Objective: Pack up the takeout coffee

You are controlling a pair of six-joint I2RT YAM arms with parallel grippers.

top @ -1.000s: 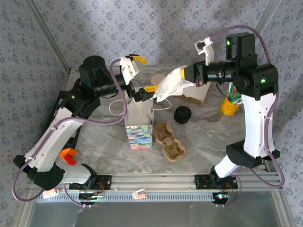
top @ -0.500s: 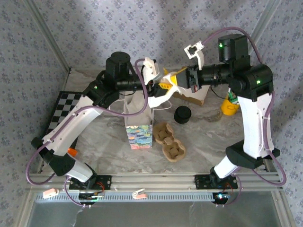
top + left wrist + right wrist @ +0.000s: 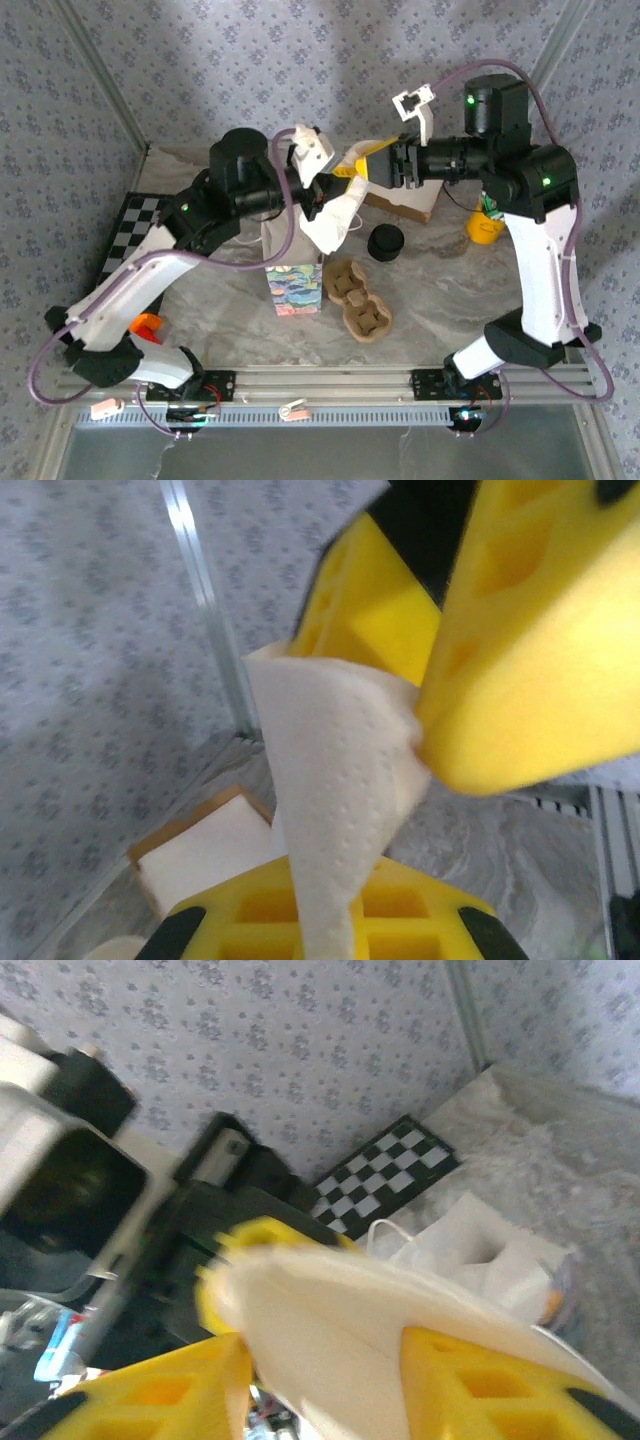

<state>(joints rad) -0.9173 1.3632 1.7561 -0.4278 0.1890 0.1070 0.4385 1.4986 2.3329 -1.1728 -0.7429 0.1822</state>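
My fingers [image 3: 530,660] are yellow, the napkin [image 3: 335,780] white and dimpled; the bag [image 3: 293,285] at six o'clock is white with a multicoloured painted panel, the mat [image 3: 140,215] at nine o'clock black-and-white checked

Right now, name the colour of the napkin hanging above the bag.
White napkin; best seen from the left wrist.

- A white napkin [image 3: 333,222] is held in the air above the bag, hanging down crumpled.
- A white paper bag [image 3: 293,283] with a colourful printed front is stood upright.
- A brown cardboard cup carrier [image 3: 356,300] is laid flat just beside the bag.
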